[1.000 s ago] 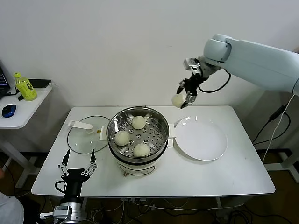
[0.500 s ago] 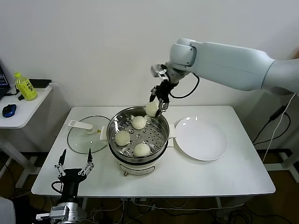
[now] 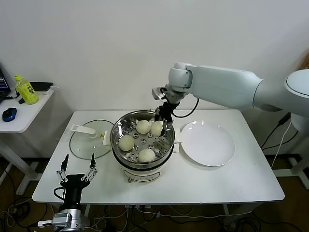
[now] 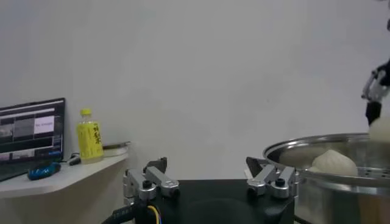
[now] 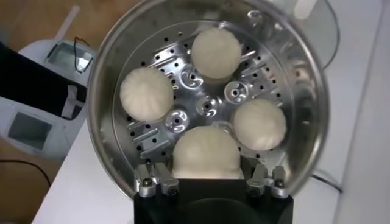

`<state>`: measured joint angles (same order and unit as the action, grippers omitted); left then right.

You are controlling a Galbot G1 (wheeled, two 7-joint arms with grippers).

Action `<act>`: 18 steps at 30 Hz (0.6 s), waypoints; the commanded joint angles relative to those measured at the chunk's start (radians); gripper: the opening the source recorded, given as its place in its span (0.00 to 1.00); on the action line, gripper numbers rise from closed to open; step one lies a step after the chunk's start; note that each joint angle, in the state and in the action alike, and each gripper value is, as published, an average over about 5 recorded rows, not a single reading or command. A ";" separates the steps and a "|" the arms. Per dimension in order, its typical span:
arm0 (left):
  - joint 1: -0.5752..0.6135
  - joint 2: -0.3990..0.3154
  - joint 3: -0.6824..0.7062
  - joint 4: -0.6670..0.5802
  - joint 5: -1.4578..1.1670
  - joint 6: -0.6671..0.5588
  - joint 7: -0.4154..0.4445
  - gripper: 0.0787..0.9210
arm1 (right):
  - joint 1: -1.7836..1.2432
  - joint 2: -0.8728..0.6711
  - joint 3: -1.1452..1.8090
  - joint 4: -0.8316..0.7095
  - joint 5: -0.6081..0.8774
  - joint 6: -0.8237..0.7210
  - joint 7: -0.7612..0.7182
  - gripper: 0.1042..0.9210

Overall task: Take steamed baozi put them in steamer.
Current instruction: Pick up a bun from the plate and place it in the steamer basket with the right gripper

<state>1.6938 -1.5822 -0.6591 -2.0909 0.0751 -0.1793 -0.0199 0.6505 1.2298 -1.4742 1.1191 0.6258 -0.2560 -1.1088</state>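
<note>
Baozi (image 3: 157, 128) number four is held dome-up at about 1 o'clock above the perforated tray of the steamer (image 3: 143, 153), just beside the bun at 12 o'clock (image 3: 143, 126); round as it is, it has no clear long axis. Two more buns lie at 9 o'clock (image 3: 126, 142) and 6 o'clock (image 3: 147, 154). In the right wrist view the held bun (image 5: 206, 153) fills the space between the fingers (image 5: 151, 181), with the other three (image 5: 216, 52) (image 5: 146, 94) (image 5: 260, 124) ringed around the tray centre.

Right gripper (image 3: 163, 119) points straight down into the pot, its jaws closed on the bun's sides, the forearm reaching in from 3 o'clock with the wrist bent sharply downward. Half a second ago the same bun hung above the back rim; now it is down at about rim level. A second ago it was out over the plate (image 3: 207, 143), which lies bare at the steamer's 3 o'clock.

Left gripper (image 3: 77, 170) waits low at the table's near-left edge, fingers spread wide. The glass lid (image 3: 89, 139) rests flat at the steamer's 9 o'clock.
</note>
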 commanded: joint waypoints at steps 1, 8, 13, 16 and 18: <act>-0.002 -0.002 0.001 0.003 0.002 0.001 0.000 0.88 | -0.081 0.019 0.005 -0.016 -0.033 -0.004 0.008 0.74; 0.001 -0.002 -0.001 0.005 0.002 -0.001 0.000 0.88 | -0.094 0.016 0.007 -0.028 -0.050 -0.001 0.008 0.74; -0.002 -0.002 0.001 0.006 0.002 -0.001 0.000 0.88 | -0.101 0.015 0.011 -0.034 -0.059 0.000 0.009 0.74; -0.002 -0.002 0.001 0.007 0.003 -0.001 0.000 0.88 | -0.103 0.017 0.013 -0.039 -0.065 0.002 0.010 0.74; -0.002 -0.002 0.001 0.007 0.002 -0.001 0.000 0.88 | -0.105 0.017 0.013 -0.043 -0.069 0.003 0.010 0.74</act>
<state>1.6910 -1.5838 -0.6582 -2.0847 0.0771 -0.1804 -0.0201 0.5642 1.2439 -1.4635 1.0832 0.5722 -0.2552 -1.1003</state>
